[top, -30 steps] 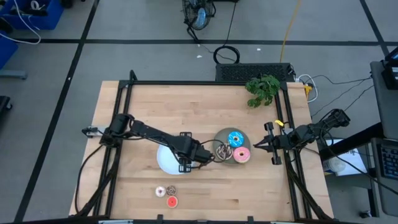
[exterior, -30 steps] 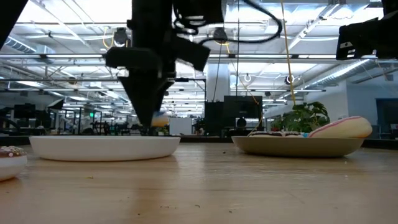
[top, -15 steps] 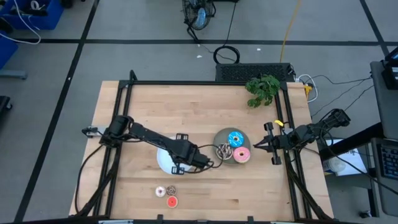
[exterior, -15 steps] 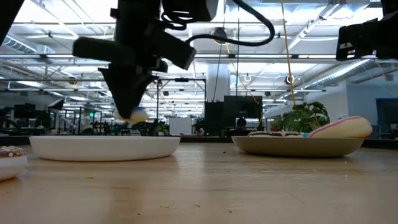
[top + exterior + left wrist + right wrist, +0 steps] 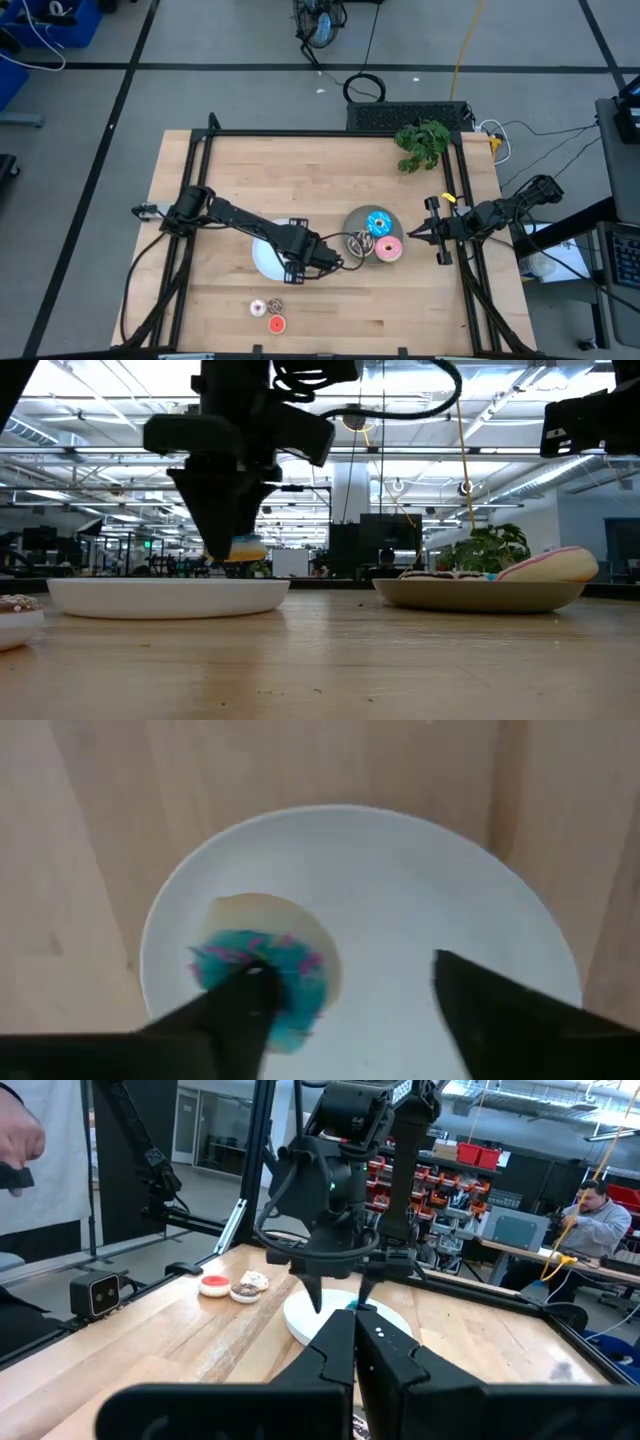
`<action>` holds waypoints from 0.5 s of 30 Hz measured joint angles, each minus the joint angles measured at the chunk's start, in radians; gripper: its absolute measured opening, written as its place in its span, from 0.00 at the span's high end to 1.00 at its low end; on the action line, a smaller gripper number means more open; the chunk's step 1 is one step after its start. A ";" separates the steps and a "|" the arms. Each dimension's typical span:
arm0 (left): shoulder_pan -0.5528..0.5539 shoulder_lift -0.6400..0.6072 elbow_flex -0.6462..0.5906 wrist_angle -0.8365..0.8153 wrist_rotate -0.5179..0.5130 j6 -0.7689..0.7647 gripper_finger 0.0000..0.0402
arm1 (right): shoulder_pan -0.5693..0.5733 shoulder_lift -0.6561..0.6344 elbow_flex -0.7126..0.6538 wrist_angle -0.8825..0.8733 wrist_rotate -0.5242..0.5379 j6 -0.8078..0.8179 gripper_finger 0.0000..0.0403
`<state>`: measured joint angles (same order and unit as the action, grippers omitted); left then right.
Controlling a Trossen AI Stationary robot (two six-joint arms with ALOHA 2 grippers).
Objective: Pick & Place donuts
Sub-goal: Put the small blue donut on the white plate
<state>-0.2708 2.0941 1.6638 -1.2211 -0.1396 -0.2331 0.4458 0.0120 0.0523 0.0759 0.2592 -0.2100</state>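
My left tool (image 5: 345, 1005), fingers spread, hovers over the white plate (image 5: 470, 880), the tiny blue donut (image 5: 262, 970) stuck to one finger; my right tool (image 5: 412, 234), pressed together, waits at the tabletop's (image 5: 300, 170) right edge.

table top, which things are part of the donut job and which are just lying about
Job:
small blue donut at the open left gripper
white plate
green plate with three big donuts
three tiny donuts

Lying about:
plant
shut right gripper
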 joint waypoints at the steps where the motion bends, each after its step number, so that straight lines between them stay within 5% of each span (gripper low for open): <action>1: 0.000 0.000 0.000 -0.007 -0.012 -0.013 0.27 | 0.000 0.000 0.000 0.000 0.000 0.000 1.00; 4: 0.003 0.000 0.000 -0.016 -0.028 -0.032 0.14 | 0.000 0.000 0.000 0.001 0.000 0.000 1.00; 7: 0.000 0.000 0.000 -0.010 0.023 0.033 0.14 | 0.000 0.000 0.000 0.001 0.000 0.000 1.00; 15: -0.005 0.000 0.000 -0.010 -0.024 -0.032 0.65 | 0.000 0.000 0.000 0.002 0.000 0.000 1.00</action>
<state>-0.2754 2.0941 1.6638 -1.2312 -0.1634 -0.2654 0.4458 0.0120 0.0525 0.0776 0.2592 -0.2100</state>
